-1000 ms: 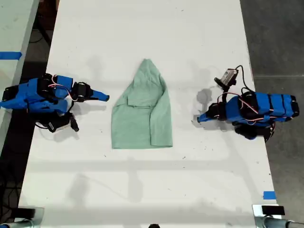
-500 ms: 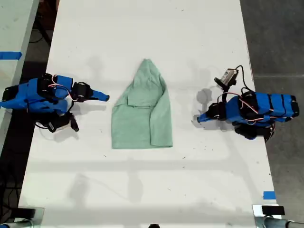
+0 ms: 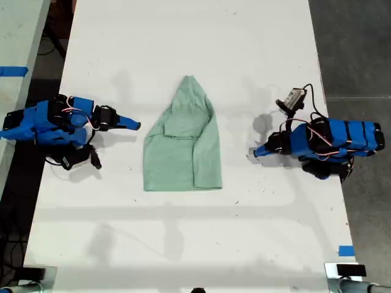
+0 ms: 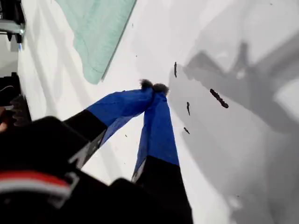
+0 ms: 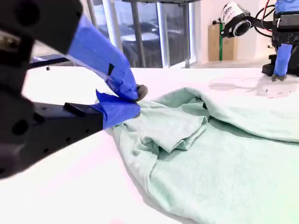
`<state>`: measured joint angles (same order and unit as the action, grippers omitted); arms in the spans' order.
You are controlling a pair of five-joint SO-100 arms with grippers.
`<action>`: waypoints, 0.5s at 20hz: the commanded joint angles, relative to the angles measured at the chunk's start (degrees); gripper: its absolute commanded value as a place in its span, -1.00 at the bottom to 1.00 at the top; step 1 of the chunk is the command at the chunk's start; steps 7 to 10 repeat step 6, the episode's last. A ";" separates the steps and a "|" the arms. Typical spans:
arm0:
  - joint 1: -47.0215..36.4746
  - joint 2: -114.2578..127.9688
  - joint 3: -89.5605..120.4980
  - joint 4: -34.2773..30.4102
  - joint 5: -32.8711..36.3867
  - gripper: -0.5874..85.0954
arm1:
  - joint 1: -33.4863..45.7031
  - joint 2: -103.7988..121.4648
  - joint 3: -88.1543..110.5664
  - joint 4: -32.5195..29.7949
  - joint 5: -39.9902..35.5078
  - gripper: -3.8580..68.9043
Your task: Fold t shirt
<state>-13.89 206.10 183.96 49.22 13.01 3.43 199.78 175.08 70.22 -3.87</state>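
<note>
The t shirt point(image 3: 183, 143) is a pale mint-green cloth lying flat in the middle of the white table point(image 3: 183, 244), folded to a pointed top. My first gripper point(image 3: 252, 154) is on the exterior view's right, shut and empty, tips down at the table a little away from the shirt. In the first wrist view its blue fingers point(image 4: 159, 121) meet at my first gripper point(image 4: 153, 86), with the t shirt point(image 4: 96, 32) corner beyond. My second gripper point(image 3: 137, 126) is on the exterior view's left, shut, just short of the shirt's edge. In the second wrist view my second gripper point(image 5: 136, 98) sits beside the rumpled t shirt point(image 5: 210, 154).
Blue tape point(image 3: 346, 250) marks the table's edge at the exterior view's lower right. A second table with blue tape point(image 3: 13, 71) stands at the exterior view's left. Small black marks point(image 4: 218, 98) dot the table by my first gripper. The first arm point(image 5: 282, 42) shows across the shirt.
</note>
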 commanded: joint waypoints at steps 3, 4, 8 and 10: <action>0.53 0.44 0.09 -0.09 -0.18 -0.99 | -0.26 0.88 2.02 1.23 -0.26 -0.92; 0.53 0.44 0.09 -0.09 -0.18 -0.99 | -0.26 0.88 1.93 1.41 -0.44 -0.92; 0.53 0.44 0.09 -0.09 -0.18 -0.99 | -0.26 0.88 1.85 1.67 -0.53 -0.92; 0.53 0.44 0.09 -0.09 -0.18 -0.99 | -0.26 0.88 1.85 1.67 -0.53 -0.92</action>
